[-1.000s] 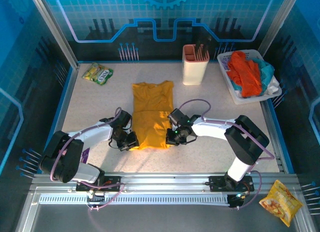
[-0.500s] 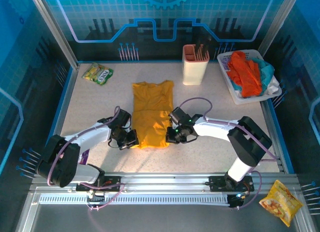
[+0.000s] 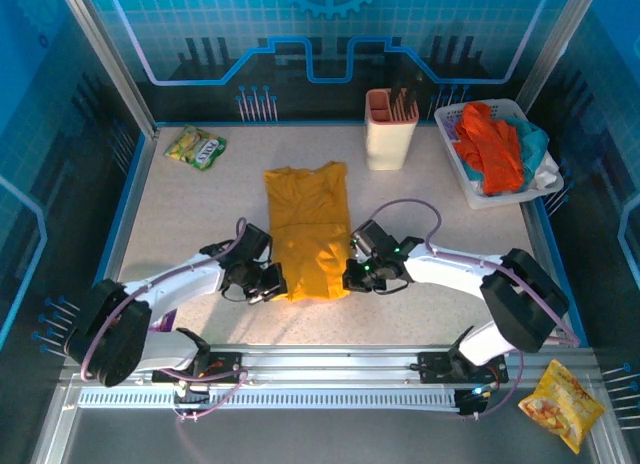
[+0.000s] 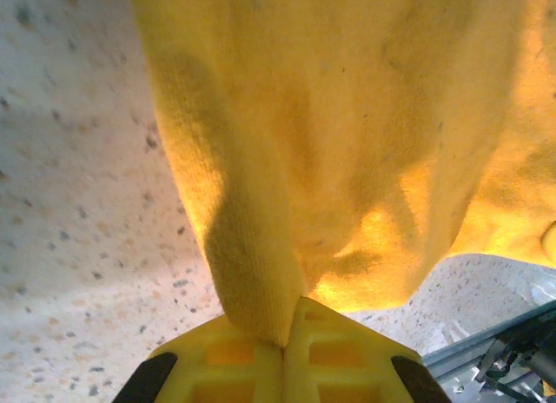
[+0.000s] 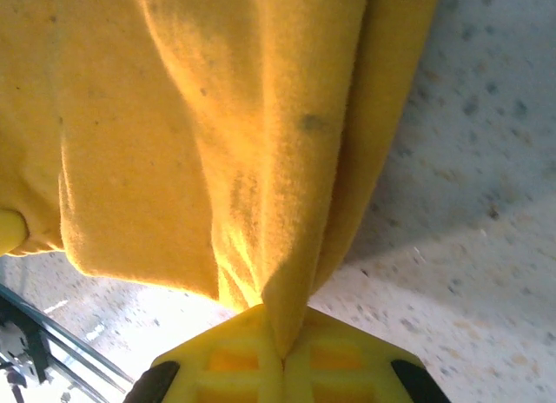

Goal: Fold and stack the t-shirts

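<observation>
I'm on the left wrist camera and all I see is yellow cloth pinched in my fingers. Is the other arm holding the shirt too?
Observer: Yes. The right gripper is shut on the near right edge of the yellow t-shirt.
Operator: Where are the rest of the shirts?
Observer: The other t-shirts, orange and teal, are piled in the white basket at the far right.
Operator: Is there anything else out there?
Observer: A green snack packet lies near the far left corner, well apart from the shirt.
</observation>
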You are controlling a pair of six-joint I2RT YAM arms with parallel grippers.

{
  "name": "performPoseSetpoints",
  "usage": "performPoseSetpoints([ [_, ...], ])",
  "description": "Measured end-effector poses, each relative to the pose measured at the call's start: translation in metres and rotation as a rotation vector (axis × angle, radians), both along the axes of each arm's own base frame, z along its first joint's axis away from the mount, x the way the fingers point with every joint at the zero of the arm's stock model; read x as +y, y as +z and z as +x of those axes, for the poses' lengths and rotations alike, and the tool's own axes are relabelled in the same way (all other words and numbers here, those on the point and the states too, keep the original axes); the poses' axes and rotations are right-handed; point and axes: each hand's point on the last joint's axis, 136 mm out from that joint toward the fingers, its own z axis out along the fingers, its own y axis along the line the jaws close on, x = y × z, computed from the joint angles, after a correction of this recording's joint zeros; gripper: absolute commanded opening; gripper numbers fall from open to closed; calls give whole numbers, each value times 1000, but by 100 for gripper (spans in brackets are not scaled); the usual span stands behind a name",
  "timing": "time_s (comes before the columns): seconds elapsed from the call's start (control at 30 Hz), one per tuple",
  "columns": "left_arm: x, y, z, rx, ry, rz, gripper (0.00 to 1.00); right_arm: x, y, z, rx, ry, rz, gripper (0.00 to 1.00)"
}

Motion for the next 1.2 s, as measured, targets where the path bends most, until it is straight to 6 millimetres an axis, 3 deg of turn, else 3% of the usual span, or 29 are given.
performPoseSetpoints([
  [0.13, -7, 4, -22, 4, -11, -8, 0, -10, 7, -13, -24, 10, 8, 0],
  [0.33, -24, 27, -42, -29, -24, -52, 0, -21, 27, -28, -75, 14, 28, 0],
  [0.47, -23, 41, -45, -45, 14, -62, 0, -28, 44, -30, -109, -6, 44, 0],
  [0.57, -25, 58, -37, -71, 43, -69, 0, -32, 54, -28, -110, -19, 43, 0],
  [0.77, -41, 93, -10, -141, 64, -102, 0, -32, 88, 8, -129, -97, 80, 0],
  [1.2, -37, 125, 52, -219, 165, -145, 0, -18, 135, 87, -171, -135, 161, 0],
])
